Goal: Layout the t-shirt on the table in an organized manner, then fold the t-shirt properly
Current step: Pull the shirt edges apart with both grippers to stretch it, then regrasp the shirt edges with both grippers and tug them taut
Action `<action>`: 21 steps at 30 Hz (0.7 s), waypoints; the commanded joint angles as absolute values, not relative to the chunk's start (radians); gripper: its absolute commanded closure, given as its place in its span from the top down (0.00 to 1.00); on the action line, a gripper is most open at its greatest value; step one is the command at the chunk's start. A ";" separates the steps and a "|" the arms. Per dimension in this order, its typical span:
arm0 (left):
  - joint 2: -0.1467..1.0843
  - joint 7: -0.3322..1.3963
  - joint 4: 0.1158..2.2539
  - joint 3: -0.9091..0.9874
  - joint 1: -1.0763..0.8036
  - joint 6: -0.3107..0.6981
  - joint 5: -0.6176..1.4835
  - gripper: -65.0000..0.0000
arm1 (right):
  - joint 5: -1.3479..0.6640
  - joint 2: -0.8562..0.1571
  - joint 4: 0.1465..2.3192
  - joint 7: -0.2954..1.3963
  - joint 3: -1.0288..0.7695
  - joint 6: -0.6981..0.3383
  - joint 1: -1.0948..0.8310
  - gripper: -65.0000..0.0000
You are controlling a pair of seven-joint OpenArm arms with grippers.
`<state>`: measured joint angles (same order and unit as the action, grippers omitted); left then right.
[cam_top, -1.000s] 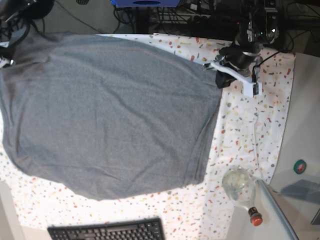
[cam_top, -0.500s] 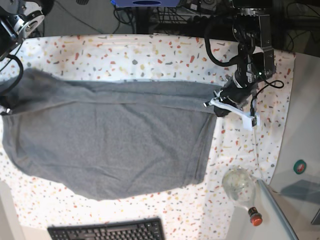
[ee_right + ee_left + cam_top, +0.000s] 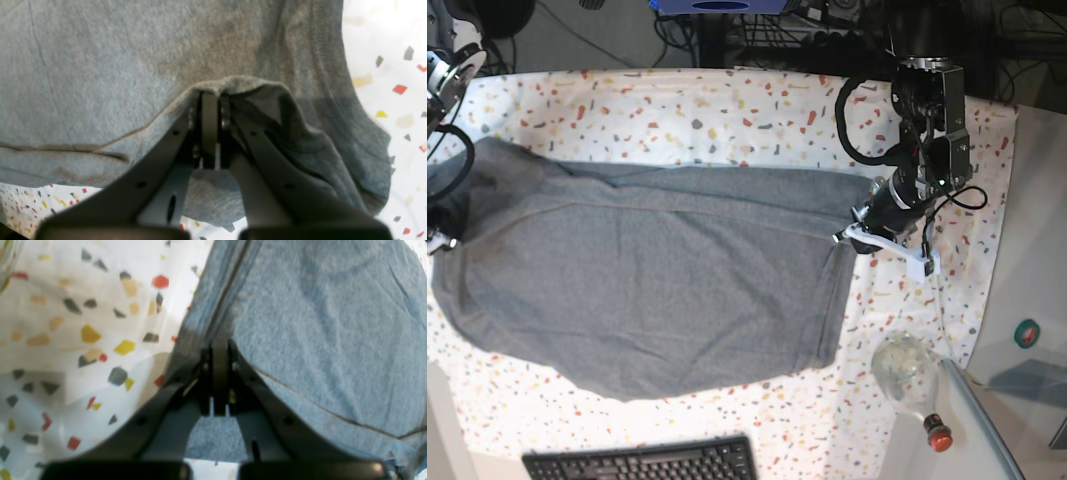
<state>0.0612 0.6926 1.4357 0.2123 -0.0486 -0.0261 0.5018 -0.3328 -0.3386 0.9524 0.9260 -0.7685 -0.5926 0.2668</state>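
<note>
Left claw (image 3: 220,353) pinching the t-shirt (image 3: 647,290) at one edge corner; right claw (image 3: 210,100) pinching a bunched fold at the opposite corner. Shirt spread over the speckled tabletop (image 3: 727,110); keyboard (image 3: 642,461), bottle (image 3: 912,385) nearby

Bright, even light; blurry wrist views

Both grippers, left gripper (image 3: 220,350) and right gripper (image 3: 210,100) (jaws clamped tight), low, wide apart.
</note>
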 commanded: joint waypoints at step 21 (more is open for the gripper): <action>-0.004 0.680 1.632 0.409 -0.122 -0.018 0.628 0.93 | -0.355 -0.323 1.317 1.007 -1.076 -0.698 0.105 0.48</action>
<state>-0.0071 0.6846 1.6234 0.4088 -0.1261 -0.0177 0.6277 -0.3271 -0.3134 1.3094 1.0187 -1.0801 -0.6888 0.0864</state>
